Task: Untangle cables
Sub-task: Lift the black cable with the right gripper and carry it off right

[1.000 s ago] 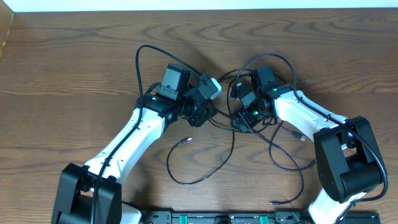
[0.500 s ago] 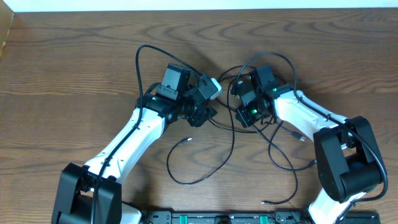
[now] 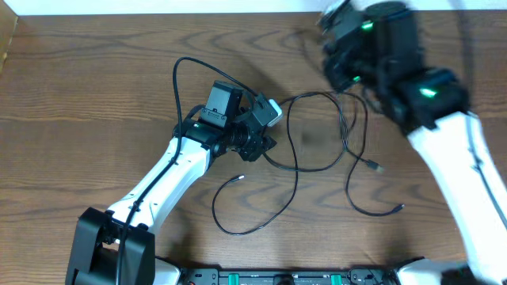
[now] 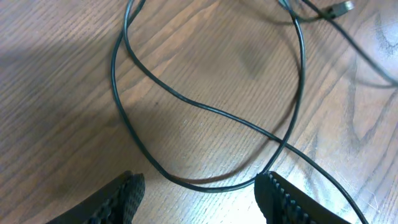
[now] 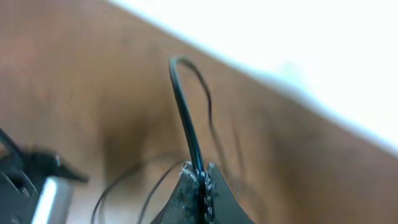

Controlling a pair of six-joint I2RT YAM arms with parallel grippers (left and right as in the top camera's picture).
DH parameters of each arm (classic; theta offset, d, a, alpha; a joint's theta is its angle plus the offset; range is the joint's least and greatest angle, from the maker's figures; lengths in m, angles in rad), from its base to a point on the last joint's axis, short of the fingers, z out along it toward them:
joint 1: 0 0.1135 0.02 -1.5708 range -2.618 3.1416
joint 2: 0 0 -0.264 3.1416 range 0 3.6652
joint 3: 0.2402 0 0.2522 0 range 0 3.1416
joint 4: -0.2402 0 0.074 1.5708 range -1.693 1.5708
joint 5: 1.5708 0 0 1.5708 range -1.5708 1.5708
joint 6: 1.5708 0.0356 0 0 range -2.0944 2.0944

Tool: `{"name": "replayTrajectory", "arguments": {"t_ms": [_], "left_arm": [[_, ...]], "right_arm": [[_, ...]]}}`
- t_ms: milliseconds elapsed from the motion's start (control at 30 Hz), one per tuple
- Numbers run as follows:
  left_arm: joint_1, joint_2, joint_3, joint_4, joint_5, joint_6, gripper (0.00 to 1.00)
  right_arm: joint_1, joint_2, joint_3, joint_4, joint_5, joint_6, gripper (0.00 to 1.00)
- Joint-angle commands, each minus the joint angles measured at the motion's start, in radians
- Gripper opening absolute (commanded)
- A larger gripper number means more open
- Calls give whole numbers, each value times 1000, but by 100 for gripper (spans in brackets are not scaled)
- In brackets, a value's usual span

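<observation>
**Overhead and wrist views, cable untangling.** Wood-grain desk (image 3: pixel 95 79) carrying thin black cables (image 4: pixel 208 109) across its middle and right.

**Left side.** Near the desk's centre, left tool (image 4: pixel 202 186) held low over the wood, spread wide and gripping nothing. Between its two ribbed fingertips (image 4: pixel 124 196), the bottom of one large cable loop, lying flat. Across that loop, a second strand running diagonally from upper left to lower right. Cannot tell whether either fingertip touches the cord. At the top right corner of the left wrist view, a small metal plug (image 4: pixel 341 7) on the wood.

**Right side.** Over the far right part of the desk, right tool (image 5: pixel 200 179) raised high, blurred in the overhead view. Pressed together and pinching a single held cable (image 5: pixel 185 118), black, rising straight out of the pinch and bending over in a tight hook at the top. Fainter strands beside and below it, too blurred to follow.

**Cable layout from overhead.**
- A wide loop just right of the left tool, with strands crossing one another there.
- A long strand curving toward the near edge, then back up to a near plug end (image 3: pixel 240 177) beside the white left arm (image 3: pixel 170 178).
- To the right, a middle plug end (image 3: pixel 377 167) and an outer plug end (image 3: pixel 398 208), apart from each other, both on the wood.
</observation>
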Motion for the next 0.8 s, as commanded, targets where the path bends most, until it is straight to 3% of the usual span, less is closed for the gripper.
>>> {"name": "replayTrajectory", "arguments": {"t_ms": [0, 467, 767], "left_arm": [[-2, 11, -1, 1, -6, -2, 63], [-2, 11, -1, 1, -6, -2, 63], [-2, 11, -1, 1, -6, -2, 63]], "right_arm": [[6, -56, 101, -7, 154, -35, 1], [-1, -158, 376, 254, 227, -89, 1], [-1, -158, 420, 311, 209, -88, 1]]}}
